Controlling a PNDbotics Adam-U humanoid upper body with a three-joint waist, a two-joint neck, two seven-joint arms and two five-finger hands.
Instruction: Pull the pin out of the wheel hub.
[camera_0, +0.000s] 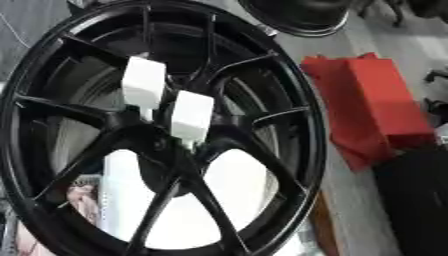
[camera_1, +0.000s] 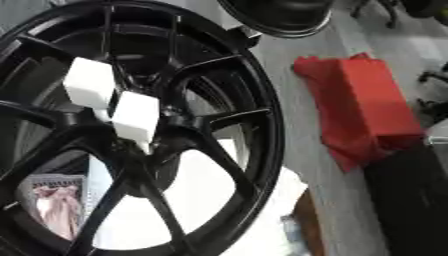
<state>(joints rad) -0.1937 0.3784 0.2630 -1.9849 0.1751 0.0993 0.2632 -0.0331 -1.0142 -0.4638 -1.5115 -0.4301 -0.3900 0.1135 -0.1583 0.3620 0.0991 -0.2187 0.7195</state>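
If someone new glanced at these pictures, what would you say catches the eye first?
A big black wheel fills most of the view, its spokes meeting at a hub left of centre. Two white blocks stand out against it just above the hub, side by side. To the right, a red bag lies on the grey floor. No robot hand shows.

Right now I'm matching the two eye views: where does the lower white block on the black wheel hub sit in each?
Left eye view: lower white block, just left of centre, above the hub's middle.
Right eye view: same block, well left of centre.
Shared landmark: red bag on the floor, right of the black spoked wheel.
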